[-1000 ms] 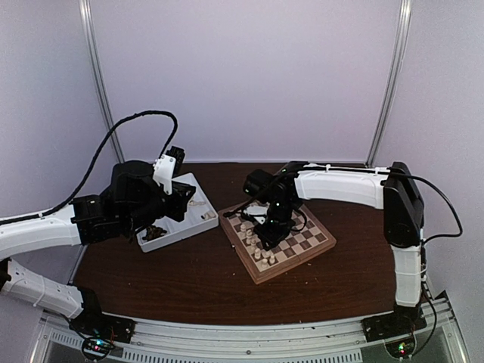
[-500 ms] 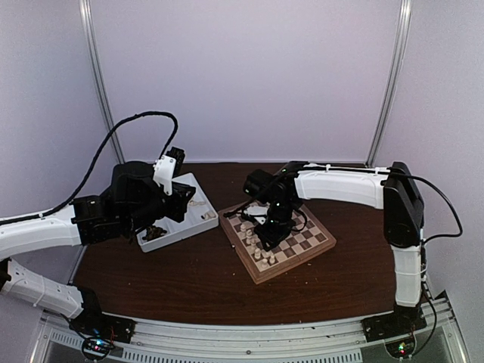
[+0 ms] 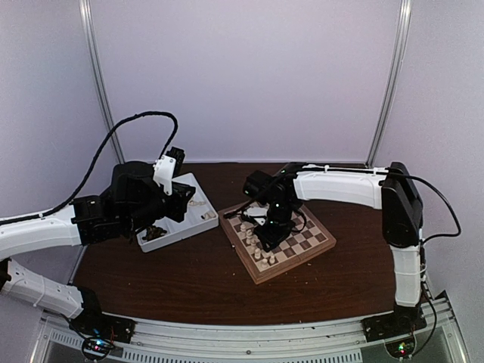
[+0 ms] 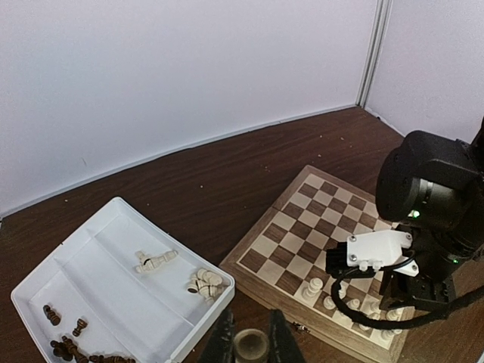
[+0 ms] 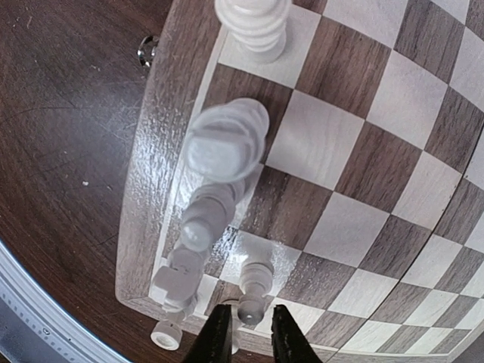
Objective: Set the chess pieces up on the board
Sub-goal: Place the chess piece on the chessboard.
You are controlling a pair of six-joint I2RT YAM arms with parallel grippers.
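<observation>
Wood tabletop (image 3: 189, 280), pale walls (image 3: 249, 76); left claw (image 4: 250, 334) clamps cream piece (image 4: 251, 346); right claw (image 5: 246, 336) straddles cream pawn (image 5: 252, 302) on board (image 5: 355, 113), grip unclear.

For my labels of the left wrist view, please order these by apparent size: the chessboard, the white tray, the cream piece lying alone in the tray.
1-2. chessboard and white tray: they look about alike; both are partly cut off or hidden, so I do not rank them.
3. lying cream piece: far smaller.
</observation>
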